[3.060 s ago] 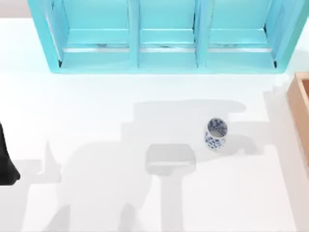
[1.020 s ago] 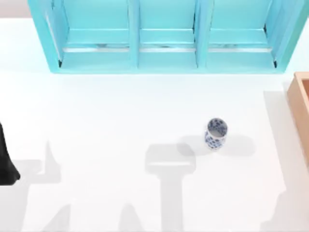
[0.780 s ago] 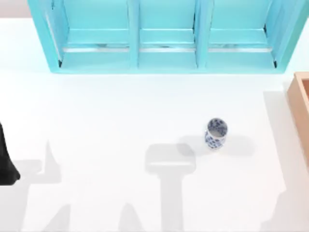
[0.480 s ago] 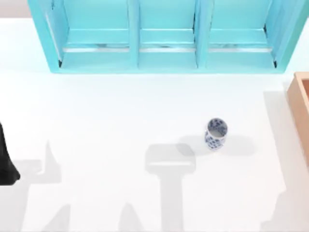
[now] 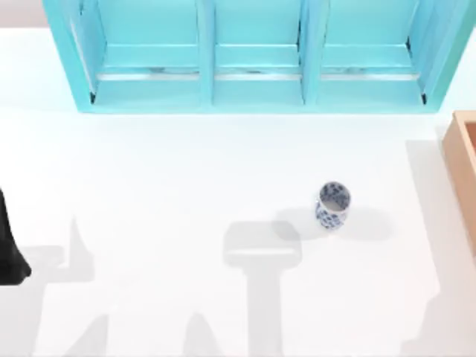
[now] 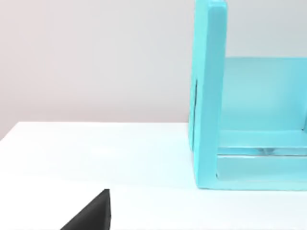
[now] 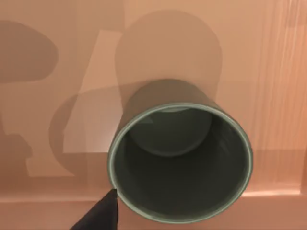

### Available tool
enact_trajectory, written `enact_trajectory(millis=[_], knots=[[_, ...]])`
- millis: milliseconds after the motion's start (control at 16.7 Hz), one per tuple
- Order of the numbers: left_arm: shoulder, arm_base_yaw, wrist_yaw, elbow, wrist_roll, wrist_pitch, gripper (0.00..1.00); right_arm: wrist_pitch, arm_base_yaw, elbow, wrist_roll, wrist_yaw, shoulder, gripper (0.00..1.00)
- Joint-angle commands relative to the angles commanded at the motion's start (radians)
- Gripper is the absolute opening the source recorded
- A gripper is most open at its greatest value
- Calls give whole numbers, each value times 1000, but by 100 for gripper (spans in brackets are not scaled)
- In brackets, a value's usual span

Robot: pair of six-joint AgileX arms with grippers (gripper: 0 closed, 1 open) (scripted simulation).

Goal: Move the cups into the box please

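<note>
1. The white cup with blue flowers [image 5: 332,206] stands upright on the white table [image 5: 149,186]. It is a little to the right of the middle in the top view. Nothing touches it.
2. The box [image 5: 462,175] is tan like wood. It sits at the right edge of the table, well apart from the flowered cup. In the top view you see just its left wall and a bit of the inside.
3. The big turquoise shelf [image 5: 253,59] stands along the far side of the table. It has three open parts side by side. The left wrist view shows one end of it [image 6: 209,96] standing on the table.
4. The dark olive-grey cup [image 7: 180,163] shows in the right wrist view. It stands upright on the tan floor of the box [image 7: 57,72], with its open mouth facing the camera. It sits close to a tan wall of the box.
5. The right gripper is over this cup, above the box. One dark fingertip [image 7: 98,213] pokes in just beside the cup's rim. I cannot tell if this gripper is wide or narrow.
6. The left arm [image 5: 9,245] is a dark shape at the left edge of the table. It is parked there, far from both cups. A dark finger tip [image 6: 91,215] shows in the left wrist view. I cannot tell if this gripper is wide or narrow either.
</note>
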Motion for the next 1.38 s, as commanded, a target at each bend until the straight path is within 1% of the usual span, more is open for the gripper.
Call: enact_trajectory(millis=[180, 300, 780, 900, 1200, 1380], knots=[[0, 0, 0, 0, 0, 0, 100, -3, -1, 3, 0, 0, 0, 100], [0, 0, 0, 0, 0, 0, 100, -40, -4, 40, 0, 0, 1, 100], [0, 0, 0, 0, 0, 0, 100, -345, -8, 354, -6, -1, 9, 100], [0, 0, 0, 0, 0, 0, 100, -390, -8, 398, -7, -1, 8, 100], [0, 0, 0, 0, 0, 0, 100, -393, -7, 403, -5, -1, 9, 100], [0, 0, 0, 0, 0, 0, 100, -382, 55, 438, 58, -4, 38, 100]])
